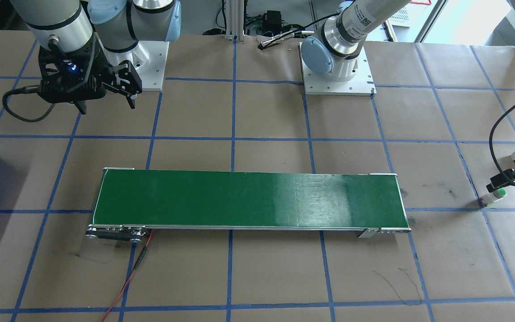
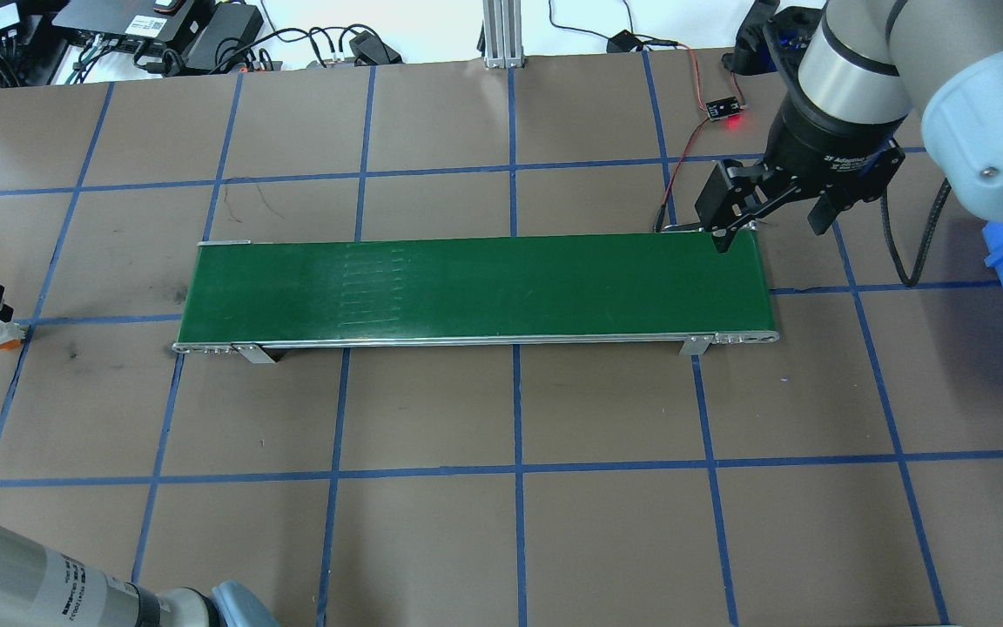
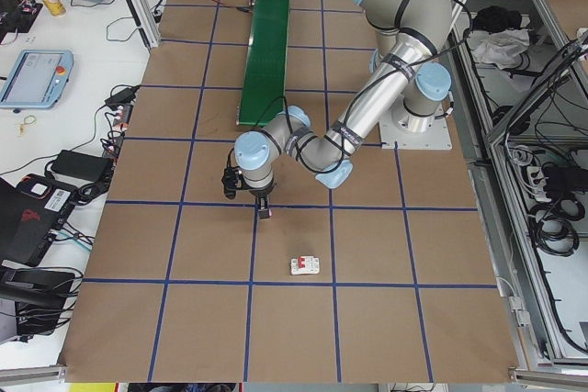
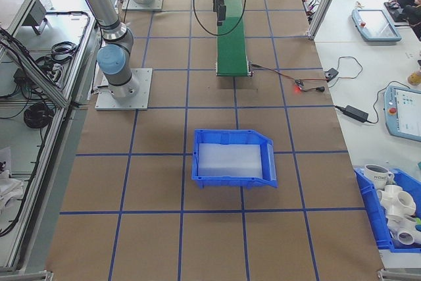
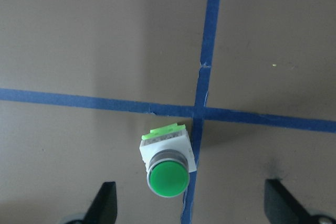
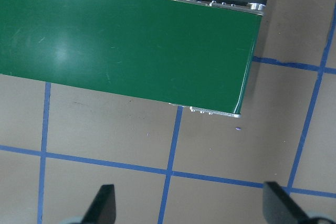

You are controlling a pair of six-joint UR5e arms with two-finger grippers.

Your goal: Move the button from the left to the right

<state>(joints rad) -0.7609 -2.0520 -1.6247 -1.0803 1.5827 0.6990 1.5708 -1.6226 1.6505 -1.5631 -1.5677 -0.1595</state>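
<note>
My left end effector hangs spread over the small green-capped, white-bodied push-button to straddle it for grasping; my right end effector, also spread, waits over the long green conveyor belt.

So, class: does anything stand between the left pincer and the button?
Nothing visible does. The left pincer is open directly over the button, which lies on bare table by a tape crossing.
</note>
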